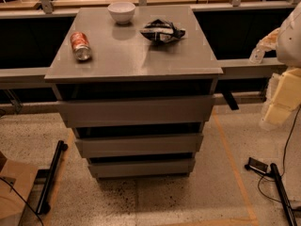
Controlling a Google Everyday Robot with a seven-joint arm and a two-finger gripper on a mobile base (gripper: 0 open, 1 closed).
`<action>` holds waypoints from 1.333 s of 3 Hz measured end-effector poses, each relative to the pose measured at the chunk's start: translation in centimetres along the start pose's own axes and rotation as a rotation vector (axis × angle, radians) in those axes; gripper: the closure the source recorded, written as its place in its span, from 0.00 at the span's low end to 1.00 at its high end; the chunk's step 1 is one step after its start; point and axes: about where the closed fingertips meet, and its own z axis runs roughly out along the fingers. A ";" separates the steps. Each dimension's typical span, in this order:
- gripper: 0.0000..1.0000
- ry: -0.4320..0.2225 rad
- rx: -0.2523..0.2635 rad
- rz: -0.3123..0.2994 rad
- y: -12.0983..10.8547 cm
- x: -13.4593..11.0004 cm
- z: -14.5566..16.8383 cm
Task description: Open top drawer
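The top drawer [136, 111] is the widest and tallest of three grey handleless drawers in a grey cabinet at the centre of the camera view. Its flat front panel sits just under the cabinet top [117, 60], with a dark gap above it. Two narrower drawers [138, 145] lie below it. My gripper [281, 100], cream and white, hangs at the right edge of the view, to the right of the cabinet, higher than its top and well apart from it.
On the cabinet top stand a white bowl [121, 12], a red can on its side [81, 46] and a crumpled snack bag [162, 31]. On the floor are a black bar [51, 178] and cardboard [14, 192] at left, and a cable and black pole [282, 192] at right.
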 end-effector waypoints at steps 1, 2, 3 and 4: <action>0.00 0.000 0.000 0.000 0.0 0.0 0.0; 0.00 -0.006 0.009 0.032 -1.4 0.6 1.4; 0.00 -0.018 -0.008 0.115 -3.6 2.0 3.9; 0.00 -0.017 -0.017 0.124 -3.9 2.3 4.6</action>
